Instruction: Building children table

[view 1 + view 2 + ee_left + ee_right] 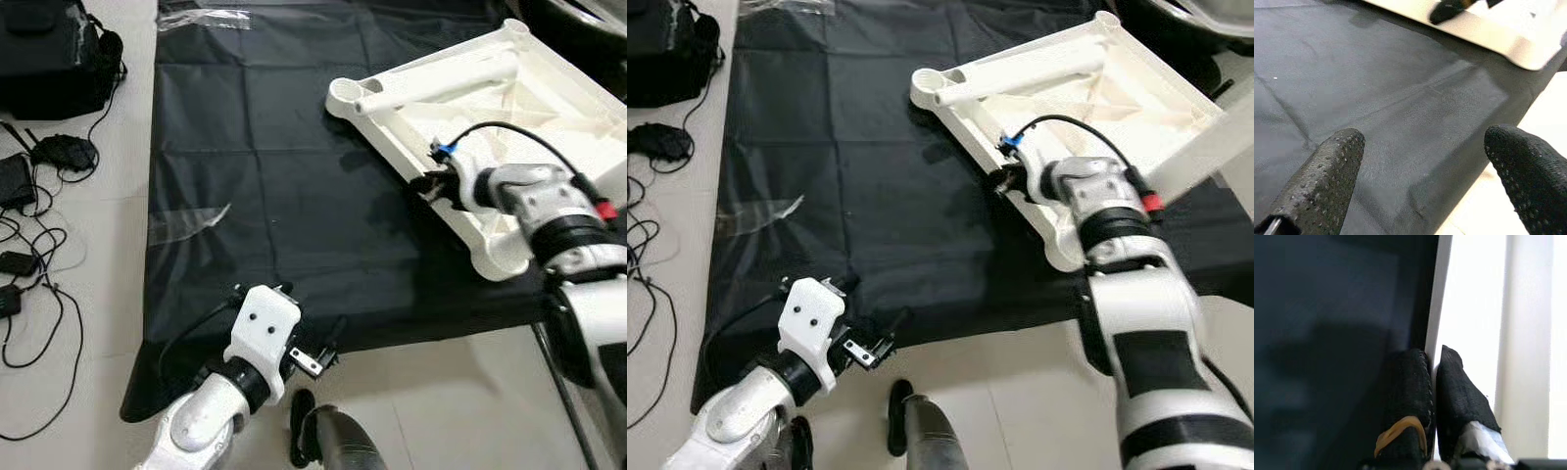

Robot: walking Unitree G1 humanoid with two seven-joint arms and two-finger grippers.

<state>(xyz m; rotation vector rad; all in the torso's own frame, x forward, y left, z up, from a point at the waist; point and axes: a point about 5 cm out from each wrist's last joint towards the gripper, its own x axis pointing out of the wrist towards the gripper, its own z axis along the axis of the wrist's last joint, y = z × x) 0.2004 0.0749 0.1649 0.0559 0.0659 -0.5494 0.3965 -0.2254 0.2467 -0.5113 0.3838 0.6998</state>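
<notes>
A white plastic children's table top (549, 88) lies upside down on a black sheet (294, 196), with a white table leg (441, 78) lying in it near the far rim. My right gripper (427, 182) is shut on the table top's near-left rim (1436, 333), one finger on each side of the thin wall. My left gripper (1425, 161) stands open low at the sheet's near edge, with nothing between its fingers (1327, 176). The left wrist (263, 333) shows at the bottom of the head views.
Black cables, chargers and a black bag (49, 49) lie on the pale floor to the left. Clear plastic wrap (186, 220) rests on the sheet's left side. A dark object (333, 441) stands on the floor at the bottom centre.
</notes>
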